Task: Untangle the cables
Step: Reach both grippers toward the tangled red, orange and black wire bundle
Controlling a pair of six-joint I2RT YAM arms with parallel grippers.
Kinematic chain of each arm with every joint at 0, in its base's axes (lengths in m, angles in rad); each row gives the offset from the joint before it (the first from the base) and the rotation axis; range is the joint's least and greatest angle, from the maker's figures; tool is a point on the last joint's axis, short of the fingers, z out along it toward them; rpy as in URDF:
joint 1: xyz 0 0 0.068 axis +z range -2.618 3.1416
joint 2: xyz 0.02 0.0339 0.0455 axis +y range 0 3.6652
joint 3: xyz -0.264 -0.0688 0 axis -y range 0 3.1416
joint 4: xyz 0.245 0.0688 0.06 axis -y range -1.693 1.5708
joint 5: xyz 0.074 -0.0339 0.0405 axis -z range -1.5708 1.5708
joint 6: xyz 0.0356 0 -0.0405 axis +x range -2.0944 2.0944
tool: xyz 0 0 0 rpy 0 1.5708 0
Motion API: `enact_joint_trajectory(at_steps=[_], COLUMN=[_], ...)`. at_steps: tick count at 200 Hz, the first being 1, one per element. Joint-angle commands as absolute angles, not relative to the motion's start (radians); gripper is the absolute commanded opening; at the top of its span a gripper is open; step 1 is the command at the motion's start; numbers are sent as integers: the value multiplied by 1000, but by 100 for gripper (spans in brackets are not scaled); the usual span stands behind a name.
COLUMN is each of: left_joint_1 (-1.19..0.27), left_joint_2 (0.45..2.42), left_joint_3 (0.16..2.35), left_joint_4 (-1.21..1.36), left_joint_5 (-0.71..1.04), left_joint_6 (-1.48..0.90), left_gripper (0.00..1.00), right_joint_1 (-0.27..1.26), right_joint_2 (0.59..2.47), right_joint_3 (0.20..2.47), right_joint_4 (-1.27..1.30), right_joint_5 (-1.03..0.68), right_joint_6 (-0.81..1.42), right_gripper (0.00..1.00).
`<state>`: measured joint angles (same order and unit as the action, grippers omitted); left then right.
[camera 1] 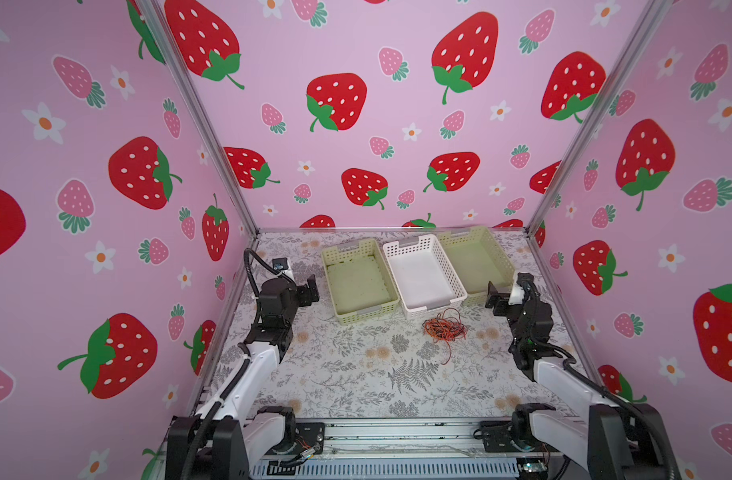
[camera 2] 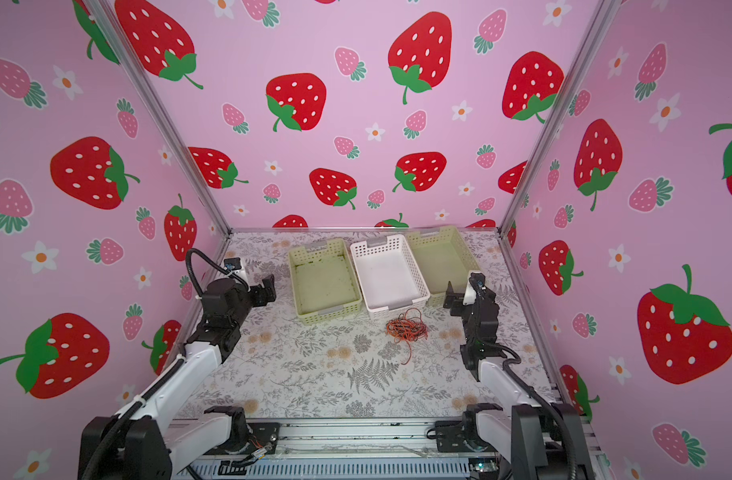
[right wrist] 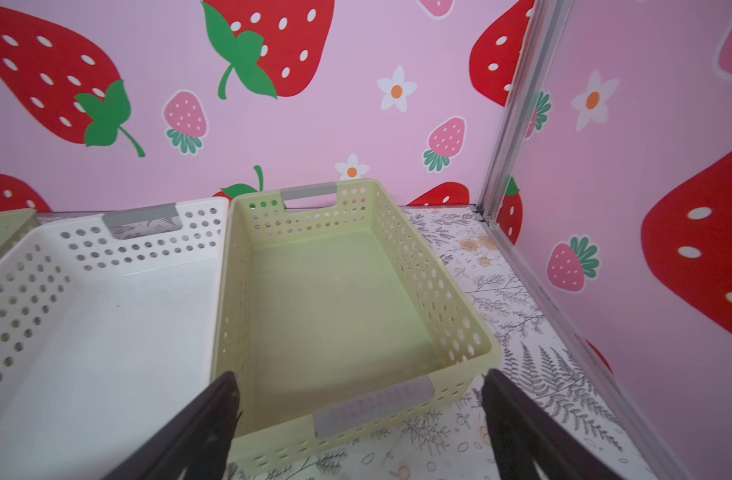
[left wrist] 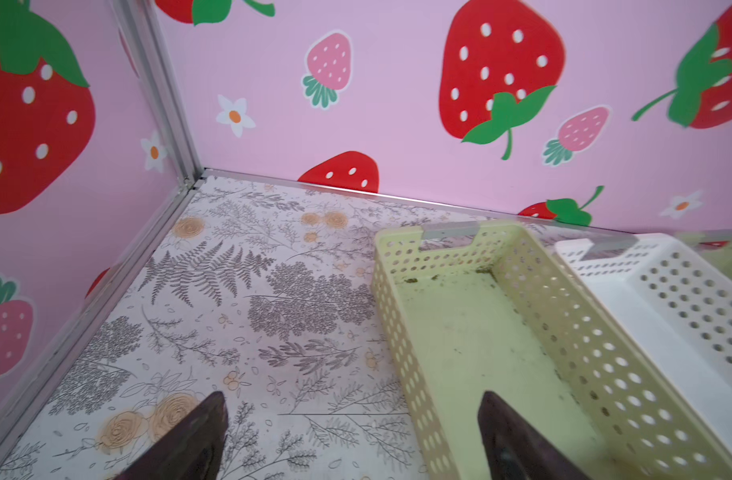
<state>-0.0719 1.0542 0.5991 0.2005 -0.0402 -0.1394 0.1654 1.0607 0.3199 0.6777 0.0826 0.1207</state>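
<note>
Cables: one tangle; three baskets

on my counter, the cables lie just before the middle basket; left basket and right basket flank it.

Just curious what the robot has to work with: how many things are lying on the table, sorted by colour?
Green baskets: 2
White basket: 1
Cable tangle, mostly orange: 1
Total: 4
</note>
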Motion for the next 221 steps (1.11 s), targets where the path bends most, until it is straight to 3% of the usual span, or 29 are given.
enact_joint_trajectory(at_steps=[1,21,79,114,221], left_joint_1=[-179,-320,-652,-766,-848], left_joint_2=[1005,988,1130,1257,1562], left_joint_3=[626,630,746,835,1045], left_joint_4=[-29,-71,-126,-123,-132], left_joint_5=[9,-23,-43,-14,110], left_joint_6=[-161,-143,-60,-31,29], left_gripper=[94,93,85,79,79], right_joint_1=[204,248,365,387,388], right_joint_2=[1002,1002,1137,1255,1212], right_joint_3=[333,342,445,553,506], right_joint_4=[457,392,308,186,157], right_joint_5=[7,-39,-202,-211,-234], right_joint_6=[155,147,148,144,209], right_gripper=[90,82,73,54,57])
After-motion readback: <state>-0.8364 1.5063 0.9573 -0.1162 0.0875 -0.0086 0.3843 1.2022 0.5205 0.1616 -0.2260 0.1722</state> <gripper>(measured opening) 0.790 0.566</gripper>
